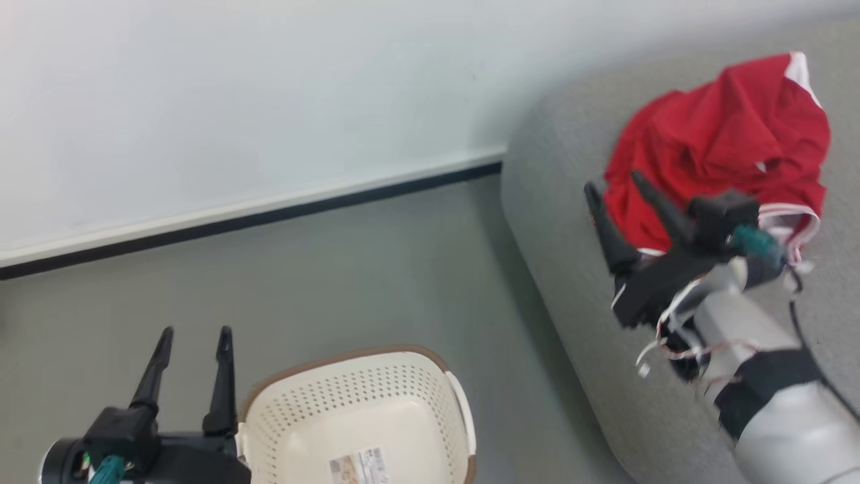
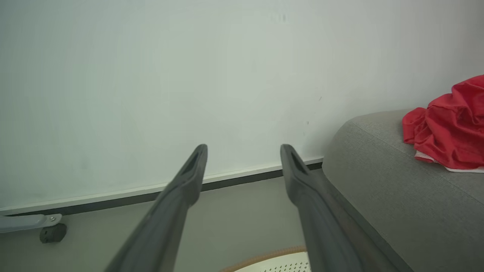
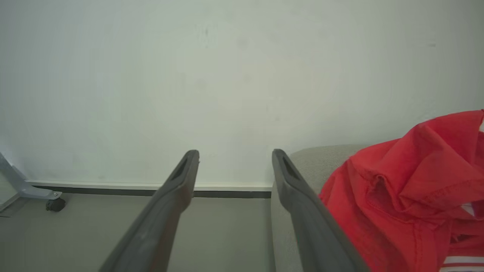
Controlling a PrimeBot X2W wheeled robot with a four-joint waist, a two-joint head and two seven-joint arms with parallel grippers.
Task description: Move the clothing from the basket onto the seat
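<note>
Plainly both pairs of long, tapered dark fingers stand wide apart, holding nothing: the right gripper (image 1: 613, 183) is over the seat (image 1: 557, 222) near its left edge, just beside the clothing (image 1: 725, 134), and the left gripper (image 1: 195, 331) is beside the basket (image 1: 349, 396). Crumpled red cloth with white trim lies heaped on the grey woven cushion. The perforated cream basket, brown-rimmed, is cut off at the bottom, its paper label (image 1: 359, 465) unreadable.
</note>
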